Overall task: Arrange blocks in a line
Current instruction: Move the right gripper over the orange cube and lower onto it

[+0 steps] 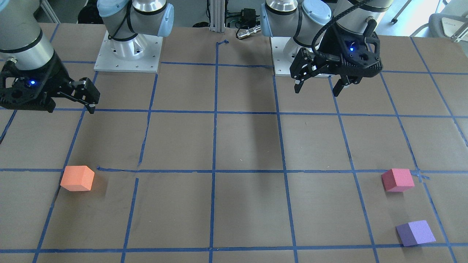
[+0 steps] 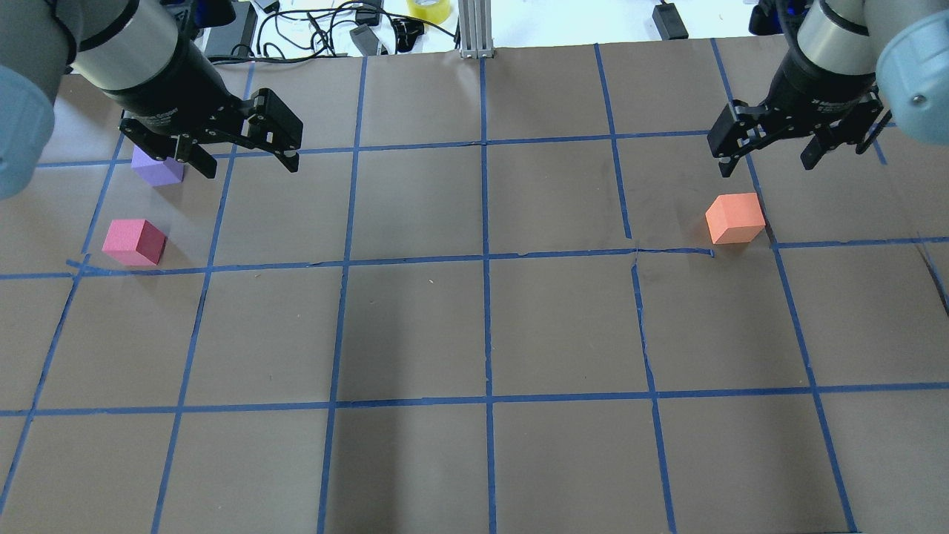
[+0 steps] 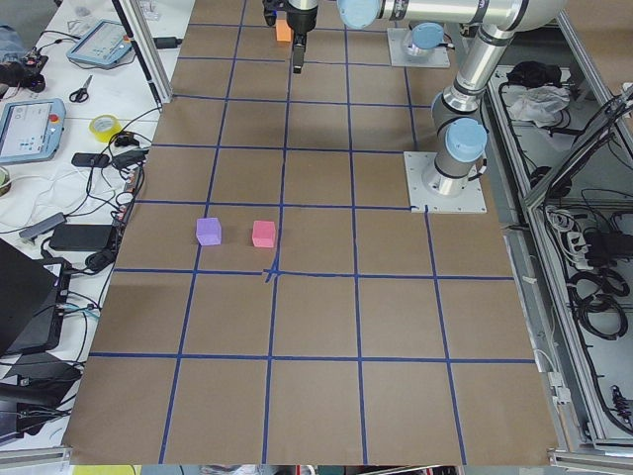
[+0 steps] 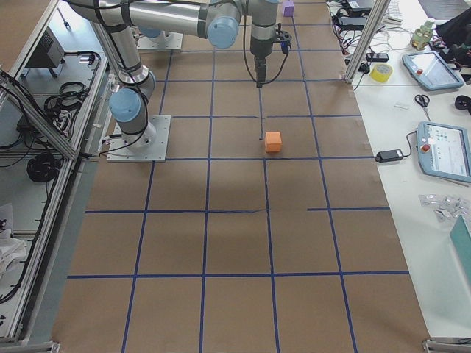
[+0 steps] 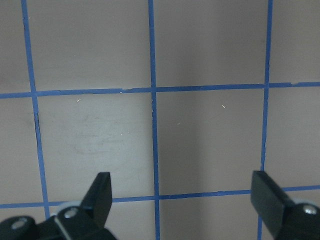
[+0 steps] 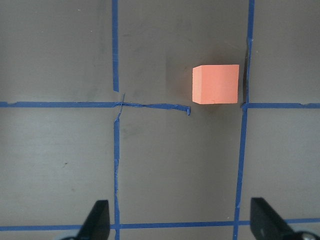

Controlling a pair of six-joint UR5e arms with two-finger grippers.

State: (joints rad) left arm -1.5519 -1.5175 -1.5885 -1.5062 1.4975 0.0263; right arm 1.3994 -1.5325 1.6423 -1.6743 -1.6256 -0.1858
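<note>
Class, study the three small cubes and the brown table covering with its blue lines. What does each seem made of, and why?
Orange cube, pinkish-red cube, purple cube: probably foam; matte, finely grainy faces, no gloss. Brown table covering: likely paper; dull, scuffed. Blue grid lines: seemingly tape; torn, uneven ends.

We found the left arm (image 2: 126, 33) and right arm (image 2: 834, 26) to be silver tubes with pale blue joint caps (image 1: 166, 16). Each had a square grey plate (image 1: 146, 58) at its foot, dotted with screws (image 1: 116, 66). The left gripper (image 1: 317, 89) and right gripper (image 2: 767, 165) were black, with flat black fingers (image 5: 102, 192) and a blue light (image 1: 351, 46) in the body. A black ribbed cable (image 1: 323, 31) ran to the left wrist. White lettering (image 2: 159, 115) on the left collar was unreadable.
</note>
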